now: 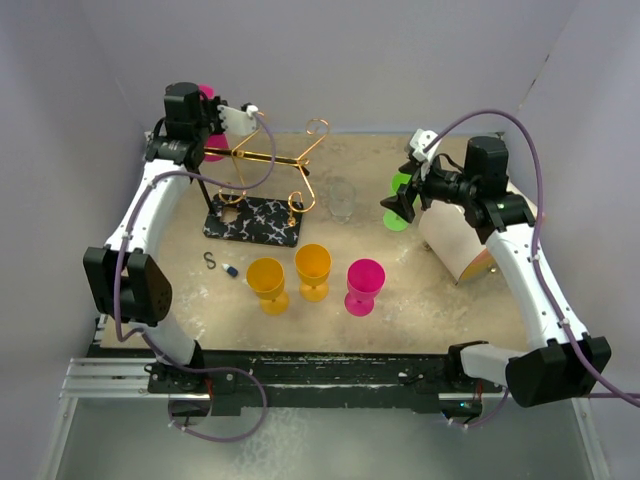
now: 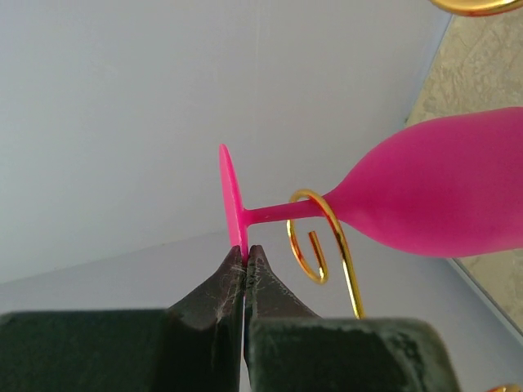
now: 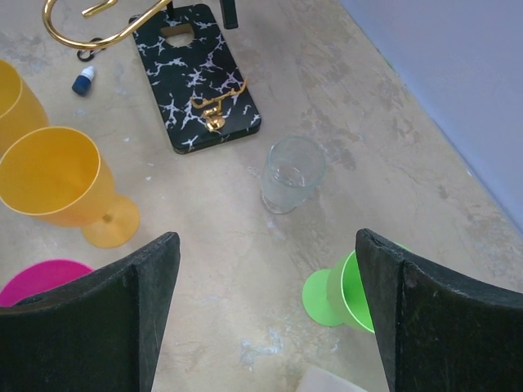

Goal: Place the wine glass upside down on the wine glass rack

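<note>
My left gripper [image 2: 245,255] is shut on the rim of the foot of a pink wine glass [image 2: 449,188], held upside down at the back left. The glass's stem lies in a spiral curl [image 2: 315,224] of the gold wire wine glass rack [image 1: 270,160]. The rack stands on a black marbled base [image 1: 255,220], which also shows in the right wrist view [image 3: 204,77]. In the top view the left gripper [image 1: 207,125] is at the rack's far-left arm, with the pink glass [image 1: 215,152] partly hidden behind it. My right gripper [image 3: 267,310] is open and empty, above a green glass [image 3: 343,290].
Two orange glasses [image 1: 267,283] [image 1: 313,268] and another pink glass [image 1: 364,285] stand upright in a row at the front. A clear glass [image 1: 342,198] stands right of the rack. A small hook [image 1: 209,261] and a blue cap [image 1: 231,271] lie front left. A pale cylinder [image 1: 455,240] lies at right.
</note>
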